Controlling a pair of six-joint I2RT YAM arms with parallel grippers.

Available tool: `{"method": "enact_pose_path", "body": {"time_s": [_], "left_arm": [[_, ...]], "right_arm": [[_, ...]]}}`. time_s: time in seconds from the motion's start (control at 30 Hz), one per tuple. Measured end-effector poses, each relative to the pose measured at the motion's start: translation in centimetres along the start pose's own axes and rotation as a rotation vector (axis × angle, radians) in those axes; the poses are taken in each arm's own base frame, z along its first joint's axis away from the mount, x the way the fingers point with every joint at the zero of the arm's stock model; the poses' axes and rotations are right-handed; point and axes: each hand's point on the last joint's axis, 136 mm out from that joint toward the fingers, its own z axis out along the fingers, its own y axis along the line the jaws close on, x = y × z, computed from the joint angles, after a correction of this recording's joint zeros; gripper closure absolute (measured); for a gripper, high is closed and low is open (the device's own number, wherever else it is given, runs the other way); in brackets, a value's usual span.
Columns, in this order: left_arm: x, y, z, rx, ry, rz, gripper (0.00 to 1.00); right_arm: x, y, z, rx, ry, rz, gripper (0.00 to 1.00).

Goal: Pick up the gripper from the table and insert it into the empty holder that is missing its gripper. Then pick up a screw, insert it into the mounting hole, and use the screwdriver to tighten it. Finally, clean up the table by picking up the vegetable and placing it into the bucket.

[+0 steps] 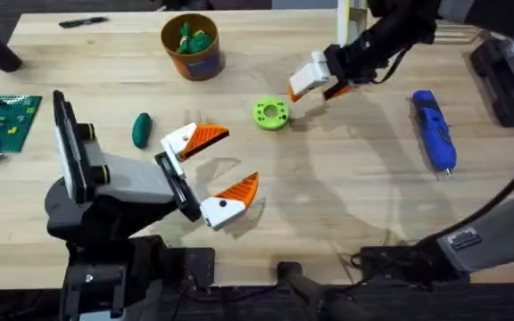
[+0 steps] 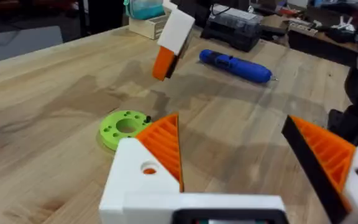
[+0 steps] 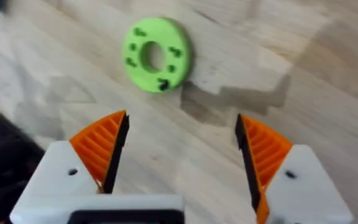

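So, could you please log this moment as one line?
left pincer open, empty | right pincer open beside green disc | screwdriver untouched | vegetable on table

My left gripper [image 1: 224, 169] hangs at the near left of the table [image 1: 346, 196]; my right gripper [image 1: 315, 80] is farther back, right of centre. The disc with holes [image 1: 270, 113] lies between them. The vegetable [image 1: 141, 129] is left of my left gripper. Behind it stands the bucket [image 1: 193, 46], holding leafy pieces [image 1: 192, 37]. The screwdriver [image 1: 434, 129] lies far right.
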Motion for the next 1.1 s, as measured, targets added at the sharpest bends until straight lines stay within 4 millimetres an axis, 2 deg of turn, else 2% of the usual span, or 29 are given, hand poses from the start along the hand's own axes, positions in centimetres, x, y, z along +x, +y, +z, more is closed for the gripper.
{"method": "enact_pose_path", "body": {"time_s": [0.17, 0.5, 0.77, 0.97, 1.1], "left_arm": [[0.0, 0.0, 0.0, 0.000, 0.000, 0.000, 0.015], [0.0, 0.0, 0.0, 0.000, 0.000, 0.000, 0.016], [0.0, 0.0, 0.0, 0.000, 0.000, 0.000, 0.015], [0.0, 0.0, 0.0, 0.000, 0.000, 0.000, 0.015], [0.0, 0.0, 0.0, 0.000, 0.000, 0.000, 0.015]], "right_arm": [[-0.1, -2.2, -0.6, 0.062, -0.010, -0.035, 0.006], [0.0, -1.0, 0.0, 0.067, 0.007, -0.115, 0.008], [-0.9, 2.1, 0.9, 0.135, 0.008, -0.248, 0.009], [0.3, 5.5, 2.8, 0.226, 0.058, -0.400, 0.007], [0.7, 6.6, 3.3, 0.247, 0.070, -0.451, 0.007]]}}
